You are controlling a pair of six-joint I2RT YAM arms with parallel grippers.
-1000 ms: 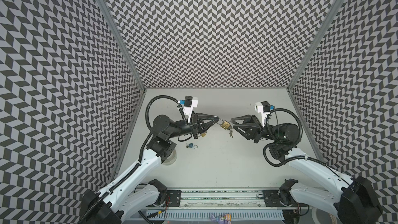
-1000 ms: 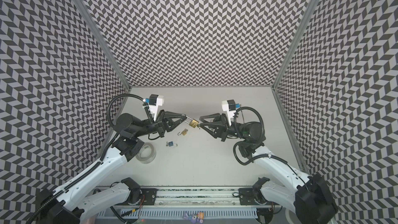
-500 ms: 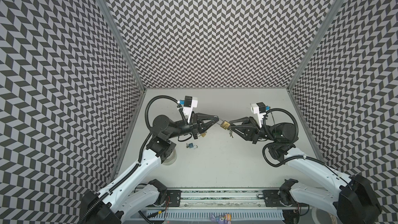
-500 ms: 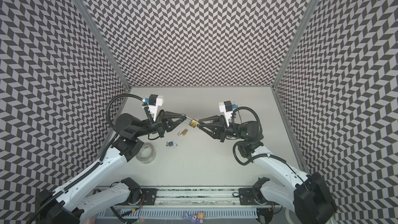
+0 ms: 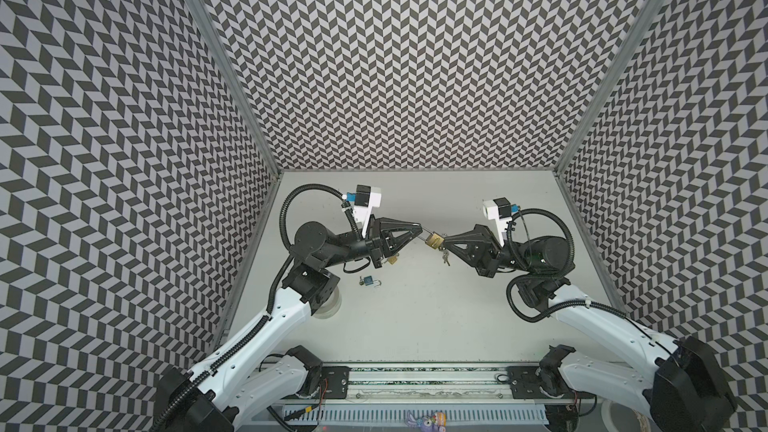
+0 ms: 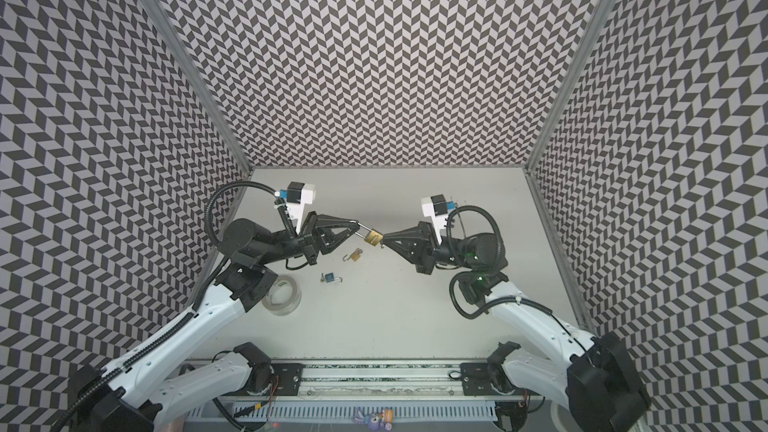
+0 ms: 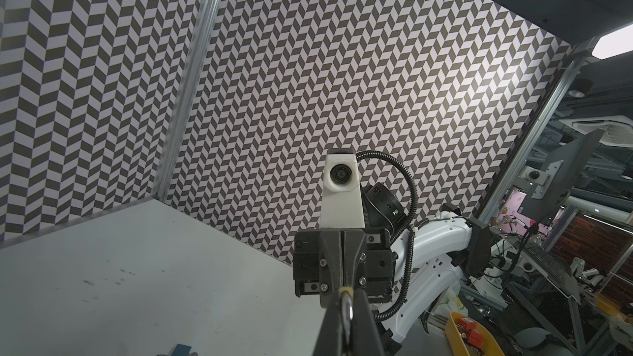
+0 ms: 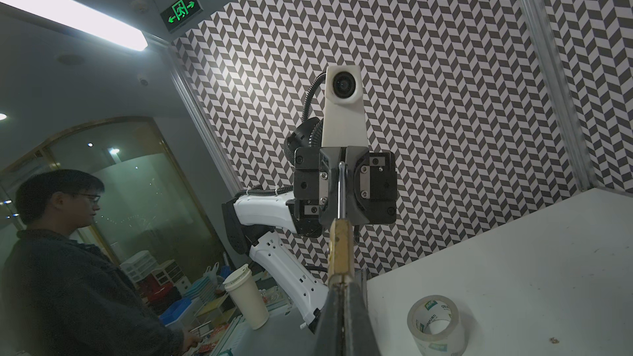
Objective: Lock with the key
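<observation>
1. Above mid-desk, clear of the surface: brass padlock. It has a small squarish yellow-metal body with worn edges and a thin silver shackle.
2. Left gripper, black angular plastic fingers, is clenched on the shackle's far end.
3. Right gripper has its fingers pressed together, the tip touching the body's opposite end. It is probably pinching the key, but the pinch point is hidden.
4. Key bunch, small and silvery, lies on the desk below that tip.
5. The padlock spans the gap between the two tips, which point at each other. Its shackle end is toward the left gripper.
6. The desk is matte pale grey. A second small brass lock with a hooked-open shackle lies on it.
7. A blue lock lies just beside that, toward the near edge.
8. A clear tape roll sits flat near the left edge.
</observation>
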